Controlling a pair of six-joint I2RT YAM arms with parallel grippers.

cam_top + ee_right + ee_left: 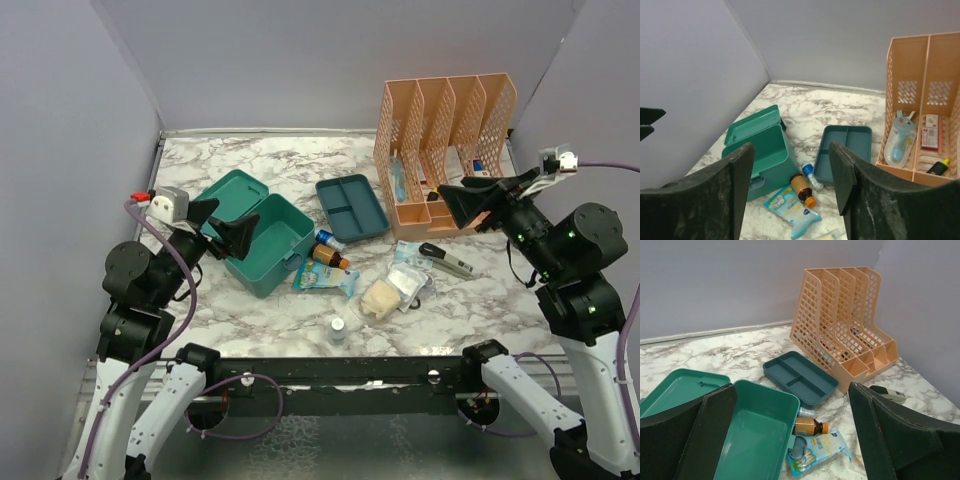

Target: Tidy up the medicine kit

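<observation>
The medicine kit point(268, 246) is a teal box on the left of the marble table, its lid point(231, 194) thrown back and its inside bare point(752, 437). The matching divided insert tray point(352, 207) lies apart to its right point(800, 377) point(847, 150). A brown bottle point(330, 257) with an orange cap, a small blue-capped bottle point(327, 240) and a blue packet point(325, 279) lie against the box's right side. My left gripper point(225, 228) hovers open over the box point(791, 390), holding nothing. My right gripper point(480, 200) hangs open and empty in front of the organizer point(791, 147).
A peach lattice file organizer point(445, 150) with items in its slots stands at the back right. A thermometer point(448, 261), white packets point(410, 280), a beige pad point(380, 298) and a small white bottle point(337, 329) lie toward the front. Grey walls close three sides.
</observation>
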